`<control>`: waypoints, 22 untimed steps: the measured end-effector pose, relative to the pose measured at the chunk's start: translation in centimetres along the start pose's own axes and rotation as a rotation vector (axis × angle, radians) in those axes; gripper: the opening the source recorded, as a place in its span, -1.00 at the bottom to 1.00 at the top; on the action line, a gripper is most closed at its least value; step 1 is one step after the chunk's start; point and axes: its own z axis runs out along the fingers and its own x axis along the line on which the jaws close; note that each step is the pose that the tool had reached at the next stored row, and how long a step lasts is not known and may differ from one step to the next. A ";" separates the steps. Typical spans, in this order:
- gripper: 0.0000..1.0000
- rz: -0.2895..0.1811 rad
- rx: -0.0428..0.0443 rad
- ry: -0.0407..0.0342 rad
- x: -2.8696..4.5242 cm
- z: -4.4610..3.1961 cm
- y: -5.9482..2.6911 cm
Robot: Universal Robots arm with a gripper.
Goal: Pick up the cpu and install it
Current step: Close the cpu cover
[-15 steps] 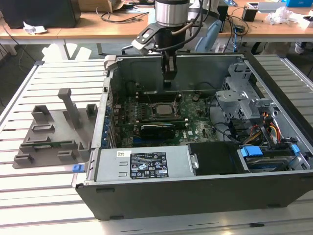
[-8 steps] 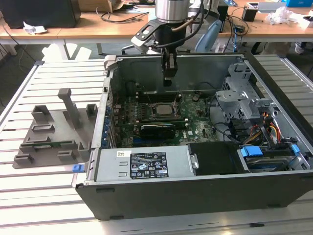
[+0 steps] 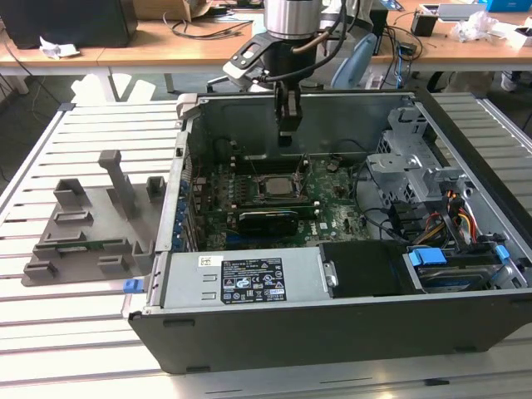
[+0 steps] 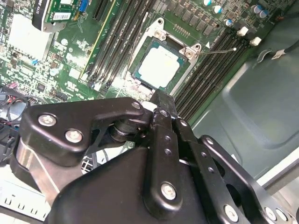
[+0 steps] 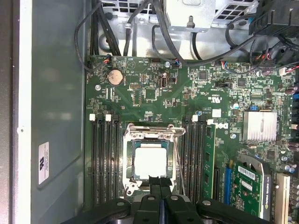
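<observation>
Pincer vertical, closed, empty, above the socketed cpu

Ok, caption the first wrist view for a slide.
Shut gripper hovers above the cpu lying in the motherboard socket.

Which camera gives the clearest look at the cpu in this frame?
The second wrist view: the cpu sits in its socket, its whole silver top clear of the hand. The first wrist view shows it squarely from above, its edge meeting the hand's tips. The exterior view shows it far off, deep in the case.
</observation>
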 end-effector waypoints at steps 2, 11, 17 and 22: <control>-0.79 0.000 0.0005 -0.0004 -0.01 -0.01 0.54; -0.79 -0.002 0.0307 0.0031 -0.02 0.32 5.37; -0.79 -0.003 0.0363 0.0037 0.12 1.71 6.66; -0.79 -0.004 0.0368 0.0036 0.23 2.82 6.99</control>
